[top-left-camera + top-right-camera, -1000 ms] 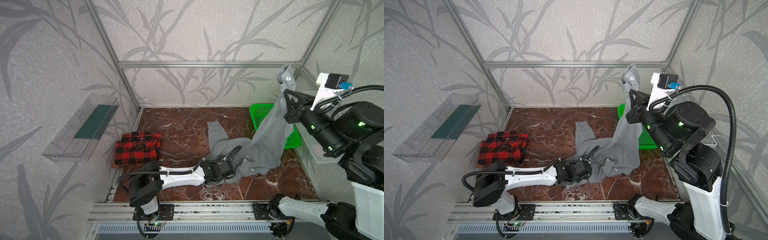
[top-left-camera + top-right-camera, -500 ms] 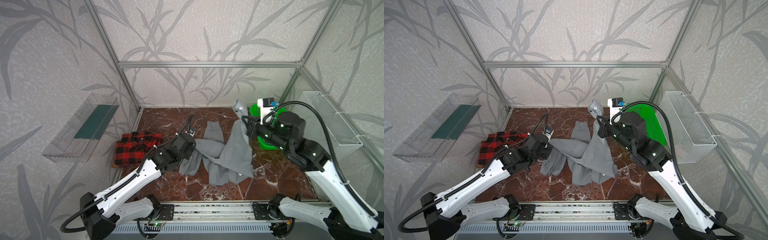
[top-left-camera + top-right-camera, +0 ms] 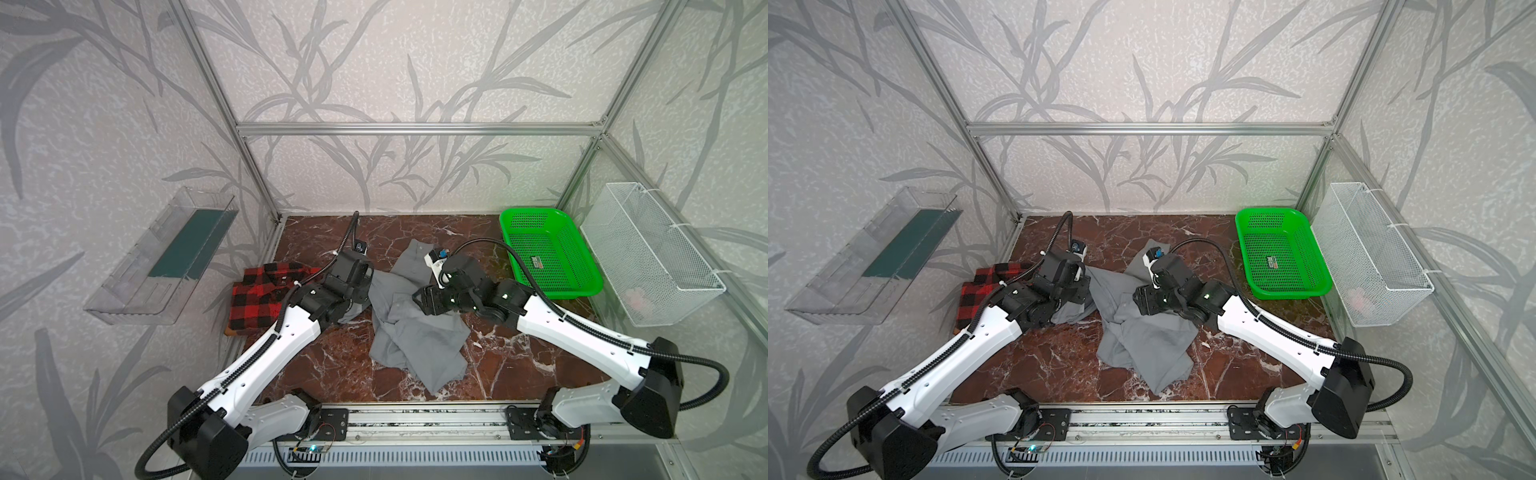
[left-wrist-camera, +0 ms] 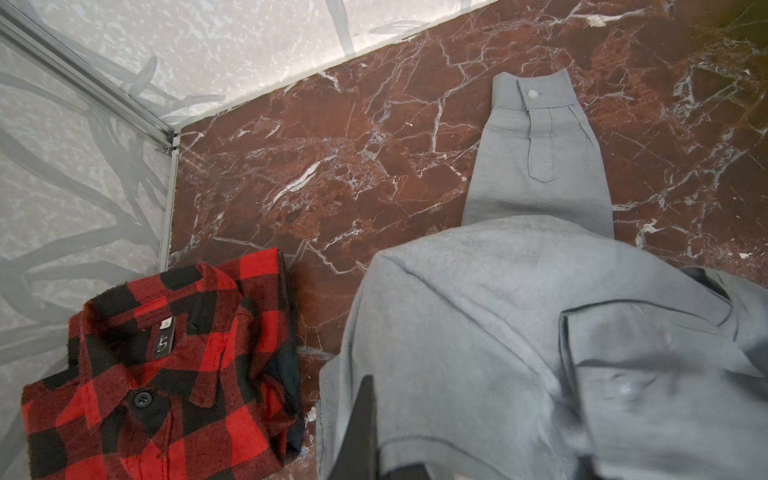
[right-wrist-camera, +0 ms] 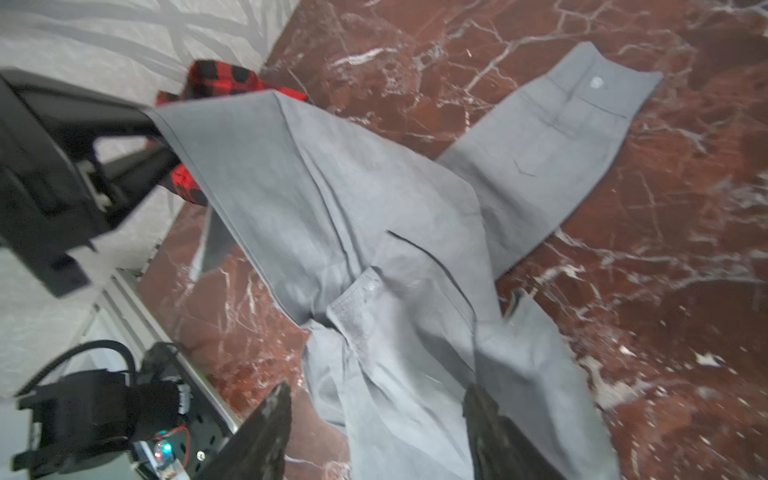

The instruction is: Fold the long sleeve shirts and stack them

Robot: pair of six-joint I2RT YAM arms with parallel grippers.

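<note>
The grey long sleeve shirt lies crumpled mid-table, one cuffed sleeve flat toward the back. Its left edge is lifted and pinched in my left gripper, which is shut, with cloth draped over the fingers. My right gripper hovers open just above the shirt's middle, its fingers apart and holding nothing. The red-and-black plaid long sleeve shirt sits folded at the table's left edge, beside my left gripper.
A green plastic basket stands at the back right. A white wire basket hangs on the right wall, a clear tray on the left wall. A metal rail runs along the front edge.
My right gripper came down from high at the right, opened and let the grey shirt drop. My left gripper carried its edge from the front toward the back left.
</note>
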